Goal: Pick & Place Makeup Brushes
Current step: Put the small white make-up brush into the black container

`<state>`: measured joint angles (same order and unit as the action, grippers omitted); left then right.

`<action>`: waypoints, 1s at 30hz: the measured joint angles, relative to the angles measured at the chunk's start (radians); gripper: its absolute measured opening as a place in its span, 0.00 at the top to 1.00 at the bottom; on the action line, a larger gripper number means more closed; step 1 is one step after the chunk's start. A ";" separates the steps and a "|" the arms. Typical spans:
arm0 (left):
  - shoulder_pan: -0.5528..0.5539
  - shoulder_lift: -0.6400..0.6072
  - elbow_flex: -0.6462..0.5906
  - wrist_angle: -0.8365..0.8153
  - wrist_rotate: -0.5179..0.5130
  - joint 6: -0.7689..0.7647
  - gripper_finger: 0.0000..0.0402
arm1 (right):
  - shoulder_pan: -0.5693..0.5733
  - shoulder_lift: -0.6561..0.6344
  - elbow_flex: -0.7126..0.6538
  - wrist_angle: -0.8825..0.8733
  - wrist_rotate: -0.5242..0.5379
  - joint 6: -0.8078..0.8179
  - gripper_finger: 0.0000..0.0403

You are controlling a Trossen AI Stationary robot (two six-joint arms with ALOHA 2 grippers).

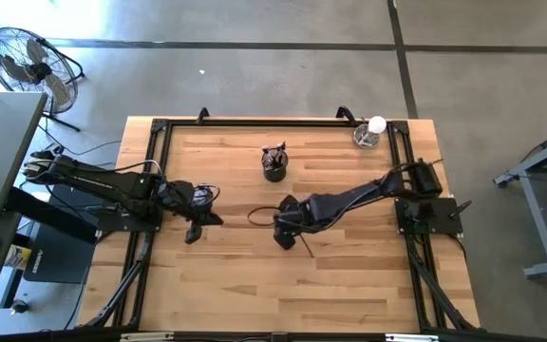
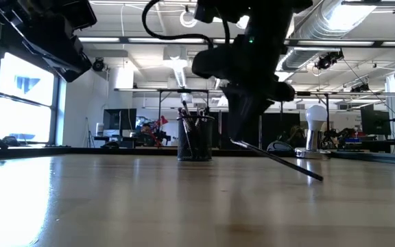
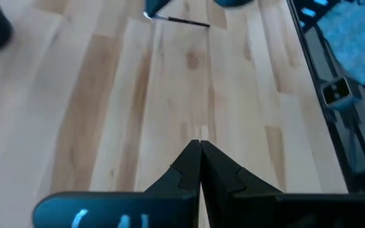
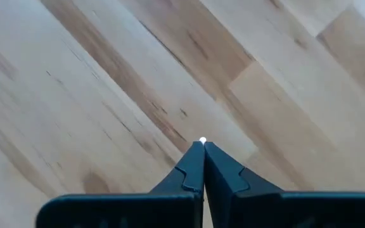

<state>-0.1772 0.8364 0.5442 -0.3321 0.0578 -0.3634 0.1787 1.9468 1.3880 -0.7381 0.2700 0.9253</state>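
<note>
Over the middle of the pale wooden slatted surface, seen from above, the right gripper hangs low with a thin dark makeup brush angling out from it, while the small black cylindrical cup beyond already bristles with brushes, so this one is probably bound for it. The left gripper waits near the surface's left side, carrying nothing. A clear glass with a white ball stands well apart at the far right corner. In the low view the brush slopes downward from the right gripper, its far end touching or nearly touching the surface, which suggests a grip near one end. The left wrist view shows that arm's jaws pressed together, empty, with the brush lying farther off. In the right wrist view the jaws meet around a small pale tip, apparently the brush's end.
</note>
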 joint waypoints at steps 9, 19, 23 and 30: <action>0.000 0.000 0.001 0.098 -0.155 0.003 1.00 | -0.119 -0.046 -0.041 0.058 -0.062 -0.309 1.00; 0.001 0.000 0.001 0.129 -0.395 -0.072 1.00 | -0.270 -0.413 -0.501 0.552 -0.140 -0.496 1.00; 0.001 0.015 0.001 0.181 -0.482 -0.087 1.00 | -0.363 -0.524 -0.632 0.867 -0.183 -0.589 1.00; 0.001 0.063 0.000 0.268 -0.547 -0.094 1.00 | -0.501 -0.530 -0.696 1.383 -0.333 -0.733 1.00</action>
<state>-0.1761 0.8996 0.5443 -0.0644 -0.4889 -0.4572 -0.3224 1.4172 0.6922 0.6448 -0.0633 0.1921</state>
